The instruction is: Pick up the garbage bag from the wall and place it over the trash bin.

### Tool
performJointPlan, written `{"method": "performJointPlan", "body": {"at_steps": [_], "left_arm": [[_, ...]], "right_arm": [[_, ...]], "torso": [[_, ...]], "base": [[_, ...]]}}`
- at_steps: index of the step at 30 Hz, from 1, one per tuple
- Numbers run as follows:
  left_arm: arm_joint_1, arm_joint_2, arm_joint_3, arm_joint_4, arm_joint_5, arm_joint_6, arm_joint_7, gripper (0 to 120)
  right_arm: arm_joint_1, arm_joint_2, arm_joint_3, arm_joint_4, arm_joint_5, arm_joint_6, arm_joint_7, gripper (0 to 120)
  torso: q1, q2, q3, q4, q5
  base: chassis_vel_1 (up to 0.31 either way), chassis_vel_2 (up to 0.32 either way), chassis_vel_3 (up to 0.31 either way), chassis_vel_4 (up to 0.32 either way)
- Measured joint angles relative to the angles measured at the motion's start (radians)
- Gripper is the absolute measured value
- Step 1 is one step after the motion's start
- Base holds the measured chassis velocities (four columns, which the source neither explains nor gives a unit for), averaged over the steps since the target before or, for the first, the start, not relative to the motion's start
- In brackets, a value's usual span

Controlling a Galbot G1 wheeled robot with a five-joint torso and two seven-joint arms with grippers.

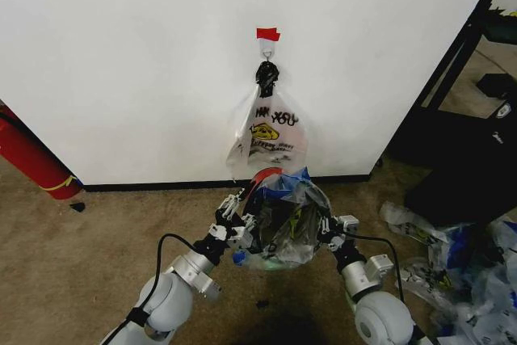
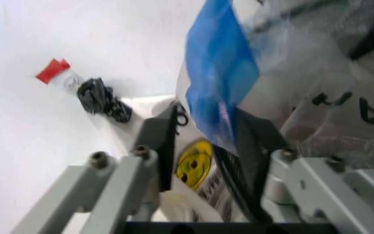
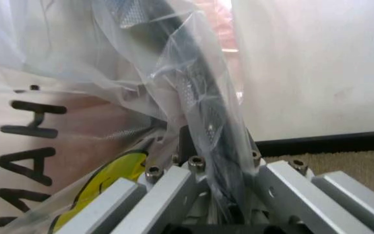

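Note:
The garbage bag (image 1: 292,199), thin and clear with blue patches, is draped over the trash bin (image 1: 260,177), which stands on the carpet just below the wall (image 1: 121,62). Through the plastic the bin's black mesh and a red arc show. My left gripper (image 1: 237,214) is at the bin's left side; in the left wrist view its fingers stand apart, open, with the bag's blue edge (image 2: 216,87) hanging between them. My right gripper (image 1: 329,228) is at the bin's right side, shut on the bag (image 3: 194,92) where the plastic wraps the bin's black rim (image 3: 196,97).
A clear "THANK YOU" bag (image 1: 266,131) with a yellow smiley hangs from the hook under red tape (image 1: 268,34). A red cylinder (image 1: 32,159) leans at the left. At the right are a black frame (image 1: 468,46) and a pile of plastic bags (image 1: 452,272).

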Motion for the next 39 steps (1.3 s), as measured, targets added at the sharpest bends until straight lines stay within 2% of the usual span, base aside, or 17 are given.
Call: {"method": "performJointPlan", "body": {"at_steps": [2,4,6,8,9,10,12,13,17,20,23,29,31,33,39], "left_arm": [[-0.001,-0.004,0.003,0.001,-0.011,-0.023,-0.003,24],[-0.004,-0.010,0.005,0.015,-0.024,-0.050,-0.006,12],[-0.004,-0.011,0.005,0.018,-0.028,-0.052,-0.007,11],[-0.004,-0.012,0.006,0.024,-0.053,-0.054,-0.009,3],[-0.001,-0.011,0.011,0.024,-0.109,-0.044,-0.015,0],[0.000,-0.010,0.013,0.024,-0.124,-0.039,-0.018,0],[0.013,-0.006,0.038,0.015,-0.269,0.007,-0.051,0],[0.013,-0.006,0.038,0.015,-0.269,0.007,-0.051,0],[0.020,0.007,0.042,0.000,-0.407,0.070,-0.119,0],[0.022,0.033,0.020,-0.009,-0.462,0.136,-0.163,0],[0.026,0.048,0.008,-0.005,-0.468,0.153,-0.171,0],[0.031,0.063,0.002,0.010,-0.526,0.148,-0.119,0],[0.023,0.066,0.005,0.018,-0.584,0.128,-0.056,0],[0.011,0.066,0.007,0.028,-0.610,0.125,-0.037,0],[-0.006,0.055,0.008,0.059,-0.680,0.121,-0.053,0]], "right_arm": [[0.000,0.002,0.000,0.000,0.005,-0.002,0.000,0],[-0.002,0.004,-0.001,0.005,0.012,-0.005,0.001,0],[-0.002,0.005,-0.001,0.006,0.012,-0.006,0.001,0],[-0.005,0.006,-0.001,0.012,0.012,-0.005,0.000,0],[-0.010,0.006,0.000,0.014,0.010,-0.005,-0.004,0],[-0.010,0.006,0.000,0.014,0.010,-0.005,-0.005,0],[-0.018,0.006,0.007,0.014,-0.002,0.003,-0.013,0],[-0.018,0.006,0.007,0.014,-0.002,0.003,-0.013,0],[-0.029,0.001,0.025,0.006,-0.034,0.018,-0.030,0],[-0.031,-0.008,0.042,-0.001,-0.042,0.038,-0.059,0],[-0.031,-0.017,0.053,-0.005,-0.038,0.049,-0.084,0],[-0.033,-0.047,0.077,-0.004,0.043,0.066,-0.209,0],[-0.028,-0.056,0.079,-0.003,0.124,0.066,-0.289,0],[-0.026,-0.057,0.081,-0.004,0.181,0.064,-0.339,0],[-0.029,-0.053,0.079,-0.025,0.251,0.056,-0.379,0]], "torso": [[0.000,0.000,0.000,0.0000,0.0000],[0.000,0.000,0.000,-0.0001,-0.0001],[0.000,0.000,0.000,-0.0001,0.0000],[0.000,0.000,0.000,-0.0001,-0.0001],[0.000,0.000,0.000,-0.0001,-0.0001],[0.000,0.000,0.000,-0.0001,0.0000],[0.000,0.000,0.000,-0.0001,-0.0001],[0.000,0.000,0.000,-0.0001,-0.0001],[0.000,0.000,0.000,-0.0002,-0.0001],[0.000,0.000,0.000,-0.0001,0.0000],[0.000,0.000,0.000,-0.0002,0.0000],[0.000,0.000,0.000,-0.0001,-0.0001],[0.000,0.000,0.000,0.0000,0.0001],[0.000,0.000,0.000,-0.0001,-0.0002],[0.000,0.000,0.000,-0.0003,-0.0001]], "base": [[0.000,0.000,0.000,0.000],[0.000,0.000,0.000,0.000],[0.000,0.000,0.000,0.000],[0.000,0.000,0.000,0.000],[0.000,0.000,0.000,0.000],[0.000,0.000,0.000,0.000],[0.000,0.000,0.000,0.000],[0.000,0.000,0.000,0.000],[0.000,0.000,0.000,0.000],[0.000,0.000,0.000,0.000],[0.000,0.000,0.000,0.000],[0.000,0.000,0.000,0.000],[0.000,0.000,0.000,0.000],[0.000,0.000,0.000,0.000],[0.000,0.000,0.000,0.000]]}}
